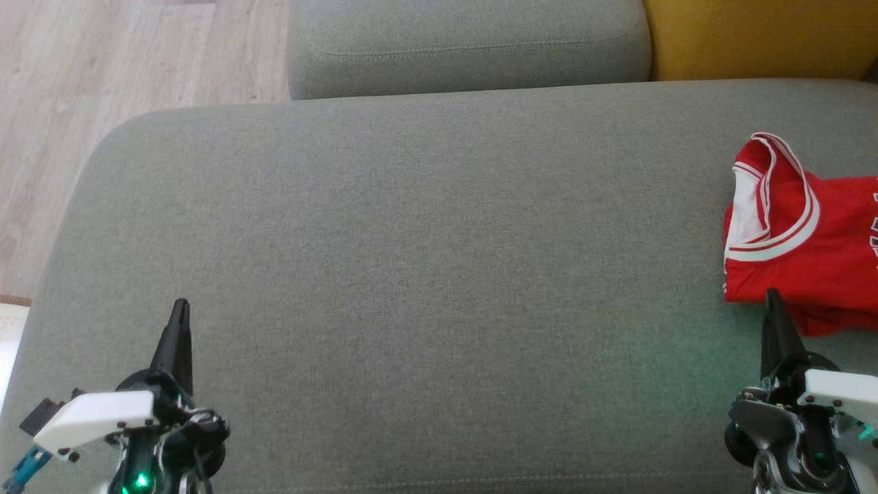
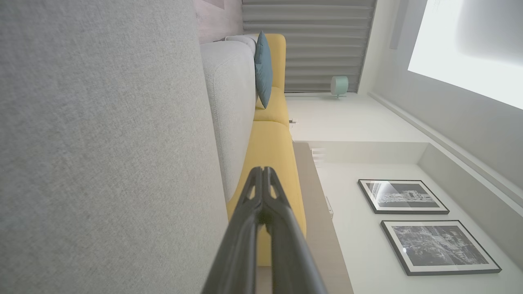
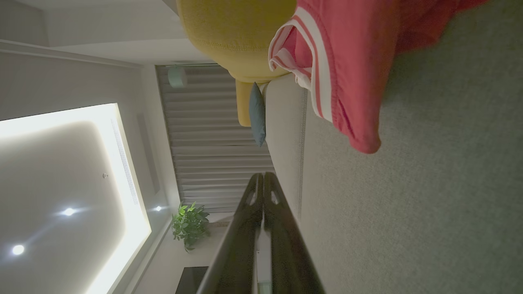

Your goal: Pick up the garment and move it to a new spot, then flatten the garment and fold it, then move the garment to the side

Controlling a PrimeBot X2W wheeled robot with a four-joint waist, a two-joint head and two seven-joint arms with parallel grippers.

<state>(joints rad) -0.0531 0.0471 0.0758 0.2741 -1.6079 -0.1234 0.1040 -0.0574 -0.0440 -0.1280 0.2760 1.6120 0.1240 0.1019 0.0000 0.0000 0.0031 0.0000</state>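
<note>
Red fabric with white striped trim: the garment (image 1: pixel 802 233) lies bunched at the right end of the grey seat cushion (image 1: pixel 425 261), and the head view's right edge cuts off part of it. Its collar faces left, toward the empty part of the cushion. White lettering shows at the frame edge, too cropped for me to read.

Right gripper (image 1: pixel 774 296): I see both dark fingers pressed together along their length, gripping nothing. In the head view the tip overlaps the near hem of the garment. In the right wrist view the cloth lies ahead of the tip and off to one side, with bare cushion between them, so I record no contact.

Left gripper (image 1: pixel 181 305): its fingers meet at the tip and hold nothing. It hovers over the left near part of the seat cushion, well apart from the garment. The left wrist view looks along the sofa.

Surroundings: a second grey cushion (image 1: pixel 466 48) sits behind the seat, with a yellow cushion (image 1: pixel 754 34) just beside it on the right. Pale wooden floor (image 1: pixel 103 103) shows at the upper left. The left wrist view also gives me a blue pillow (image 2: pixel 263 69) on the yellow section and two framed pictures (image 2: pixel 421 224) on the wall. The right wrist view shows a potted plant (image 3: pixel 190 224) near the curtain (image 3: pixel 212 143).
</note>
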